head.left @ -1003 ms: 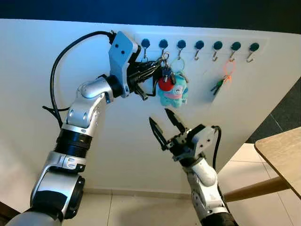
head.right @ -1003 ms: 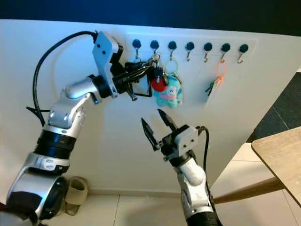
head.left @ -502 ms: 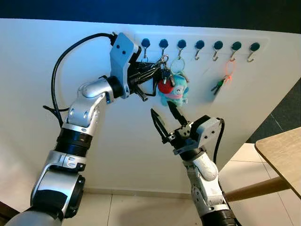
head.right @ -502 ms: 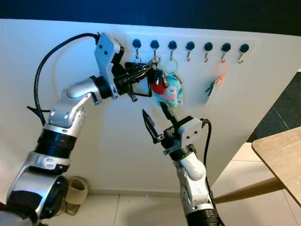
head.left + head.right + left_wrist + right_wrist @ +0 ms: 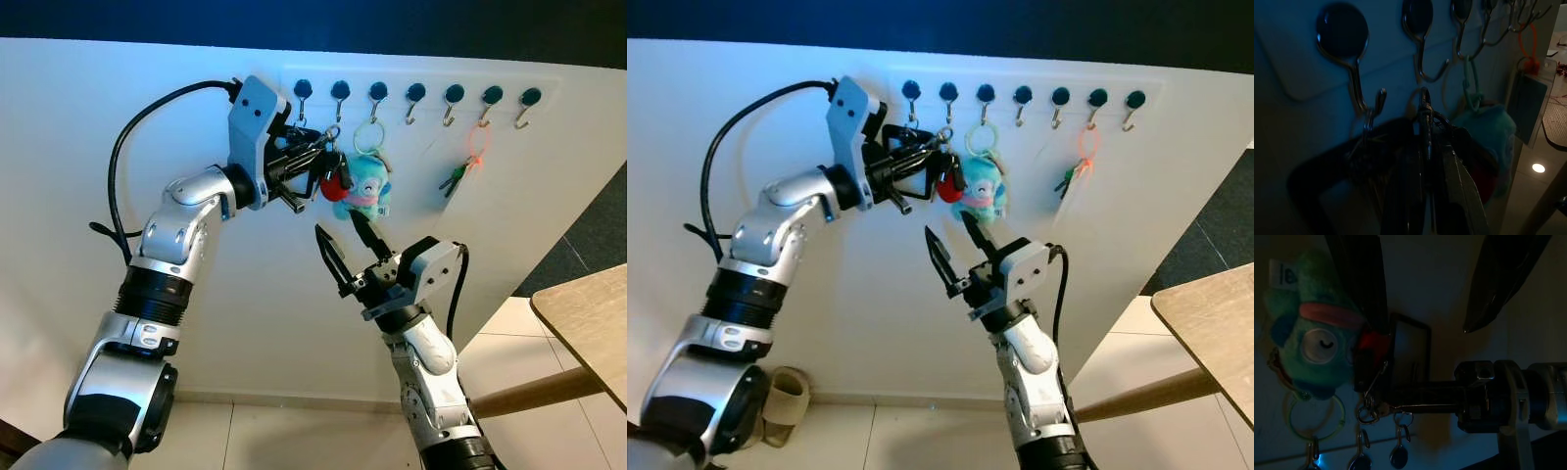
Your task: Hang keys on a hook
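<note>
Left pincer (image 5: 312, 174) grips keys (image 5: 328, 168) at hook (image 5: 339, 96); right pincer (image 5: 345, 246) spread below.

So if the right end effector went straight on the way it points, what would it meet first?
Probably the teal plush keychain hanging just above the open right end effector, though depth is unclear and it may reach the white wall panel instead.

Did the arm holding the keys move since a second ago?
Yes. The left gripper and its keys have shifted toward the robot's left, away from the turquoise plush keychain on the third hook and closer to the first hook.
</note>
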Controlling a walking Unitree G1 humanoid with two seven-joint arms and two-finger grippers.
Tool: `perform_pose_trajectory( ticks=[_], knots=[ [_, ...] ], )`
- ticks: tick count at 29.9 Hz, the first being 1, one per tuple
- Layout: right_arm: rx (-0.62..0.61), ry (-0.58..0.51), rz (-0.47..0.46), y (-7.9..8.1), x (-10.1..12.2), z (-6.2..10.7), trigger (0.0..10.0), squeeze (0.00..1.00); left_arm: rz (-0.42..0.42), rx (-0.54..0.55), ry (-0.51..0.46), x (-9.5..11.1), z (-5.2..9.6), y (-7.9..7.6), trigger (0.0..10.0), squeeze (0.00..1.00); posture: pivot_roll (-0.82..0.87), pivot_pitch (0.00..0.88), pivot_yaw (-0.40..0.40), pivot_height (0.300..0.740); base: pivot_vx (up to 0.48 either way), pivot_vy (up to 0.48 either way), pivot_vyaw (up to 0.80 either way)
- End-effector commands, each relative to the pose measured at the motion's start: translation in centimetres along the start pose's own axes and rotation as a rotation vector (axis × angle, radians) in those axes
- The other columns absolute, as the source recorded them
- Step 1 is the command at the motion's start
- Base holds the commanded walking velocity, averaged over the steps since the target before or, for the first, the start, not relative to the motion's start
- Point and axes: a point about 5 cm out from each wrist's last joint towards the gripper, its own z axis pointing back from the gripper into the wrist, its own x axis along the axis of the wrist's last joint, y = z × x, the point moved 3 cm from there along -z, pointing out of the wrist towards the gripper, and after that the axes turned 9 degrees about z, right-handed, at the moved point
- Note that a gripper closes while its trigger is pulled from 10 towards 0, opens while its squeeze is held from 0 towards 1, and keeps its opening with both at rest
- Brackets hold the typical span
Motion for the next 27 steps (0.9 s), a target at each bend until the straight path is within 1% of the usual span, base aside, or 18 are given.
perform_pose_trajectory(
  ticks=[1,2,4,10,12,18,20,22,23,27],
  knots=[
    [-0.005,-0.006,-0.011,0.0,0.3,0.1,10.0,0.00,-0.002,-0.025,-0.050,1.0,-0.3,-0.5,10.0,0.00,0.05,0.075,-0.014,0.740,0.000,0.000,0.00],
    [-0.010,-0.006,-0.012,-0.1,0.3,0.1,10.0,0.00,-0.005,-0.063,-0.084,1.5,-0.3,-1.1,10.0,0.00,0.05,0.076,-0.015,0.740,0.000,0.000,0.00],
    [-0.010,-0.006,-0.012,-0.1,0.3,0.1,10.0,0.00,-0.005,-0.063,-0.084,1.5,-0.3,-1.1,10.0,0.00,0.05,0.076,-0.015,0.740,0.000,0.000,0.00],
    [-0.016,-0.003,-0.017,-0.2,0.4,0.2,10.0,0.00,0.018,-0.151,-0.161,2.8,-0.1,-2.4,10.0,0.00,0.05,0.076,-0.015,0.740,0.000,0.000,0.00],
    [-0.017,0.000,-0.019,-0.2,0.3,0.2,10.0,0.00,0.009,-0.172,-0.151,2.6,-0.1,-2.7,10.0,0.00,0.05,0.078,-0.014,0.740,0.000,0.000,0.00],
    [-0.018,0.001,-0.021,-0.2,0.3,0.2,10.0,0.00,-0.002,-0.186,-0.136,2.3,-0.1,-2.9,10.0,0.00,0.05,0.078,-0.014,0.740,0.000,0.000,0.00],
    [-0.018,0.005,-0.021,-0.2,0.2,0.2,10.0,0.00,-0.015,-0.214,-0.087,1.5,0.0,-3.2,10.0,0.00,0.05,0.082,-0.014,0.740,0.000,0.000,0.00],
    [-0.018,0.005,-0.021,-0.2,0.2,0.2,10.0,0.00,-0.015,-0.214,-0.087,1.5,0.0,-3.2,10.0,0.00,0.05,0.082,-0.014,0.740,0.000,0.000,0.00],
    [-0.017,0.010,-0.022,-0.2,0.2,0.3,10.0,0.00,-0.021,-0.233,-0.051,0.7,0.1,-3.5,10.0,0.00,0.05,0.083,-0.013,0.740,0.000,0.000,0.00],
    [-0.018,0.012,-0.024,-0.2,0.2,0.3,10.0,0.00,-0.005,-0.225,-0.061,0.8,0.1,-3.4,10.0,0.00,0.05,0.084,-0.013,0.740,0.000,0.000,0.00]
  ],
)
